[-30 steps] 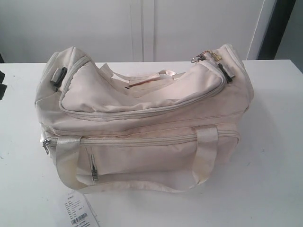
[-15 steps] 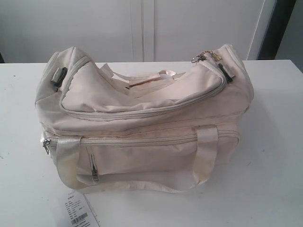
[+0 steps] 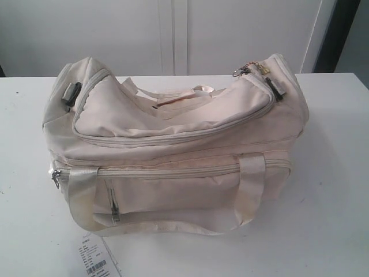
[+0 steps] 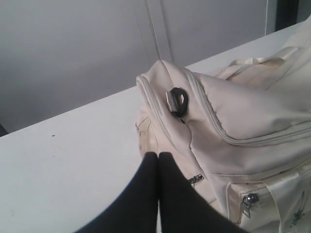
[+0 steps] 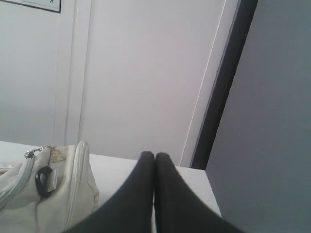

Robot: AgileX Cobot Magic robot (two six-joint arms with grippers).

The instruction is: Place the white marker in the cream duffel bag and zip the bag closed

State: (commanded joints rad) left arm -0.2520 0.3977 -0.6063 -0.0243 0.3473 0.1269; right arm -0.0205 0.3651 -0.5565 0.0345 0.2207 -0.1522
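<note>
The cream duffel bag point(image 3: 173, 150) sits on the tabletop point(image 3: 328, 219) with its top zipper point(image 3: 173, 137) looking shut and the white marker nowhere in sight, presumably inside, which would explain why the left pincer point(image 4: 158, 156) and right pincer point(image 5: 154, 156) hang empty, pressed together, off either end.

Soft matt cloth cream duffel bag point(image 3: 190, 144)

Cream duffel bag point(image 3: 173, 150), black buckle point(image 4: 178, 101); white table point(image 3: 334, 219); white tag point(image 3: 95, 259), black-printed.
</note>
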